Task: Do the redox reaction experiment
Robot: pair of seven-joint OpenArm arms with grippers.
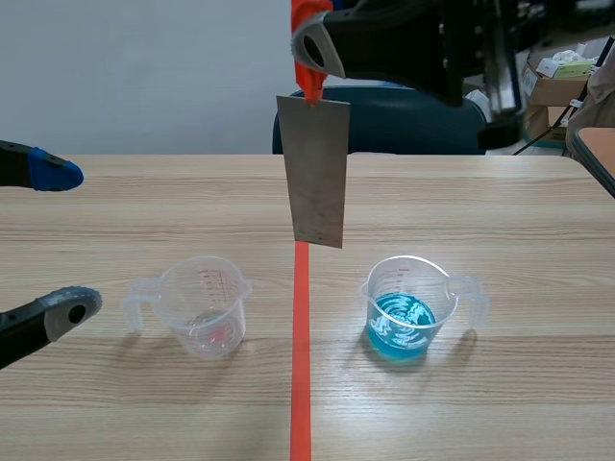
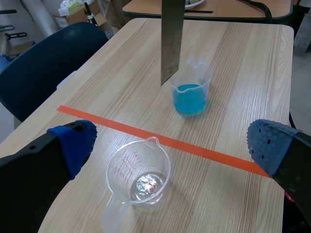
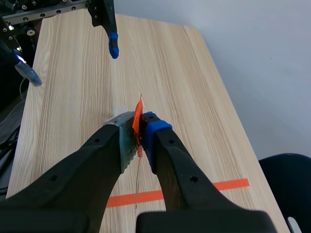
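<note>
**Two cups, one metal sheet (image 1: 317, 173) hanging mid-air**

So the sheet hangs upright, clear of the tabletop (image 1: 480, 211), over the orange tape line (image 1: 301, 365). The right claw (image 3: 140, 131) is clamped on the orange piece above its top edge. The cup of blue liquid (image 1: 404, 312) sits right of the line and the clear cup (image 1: 204, 309) sits left. The left claw (image 1: 62, 240) is spread wide by the clear cup, holding nothing.

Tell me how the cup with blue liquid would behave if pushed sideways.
The cup of blue liquid looks like thin clear plastic, probably light. The liquid sits low, so it would likely slide, not tip. Its side handle might make it turn.
</note>
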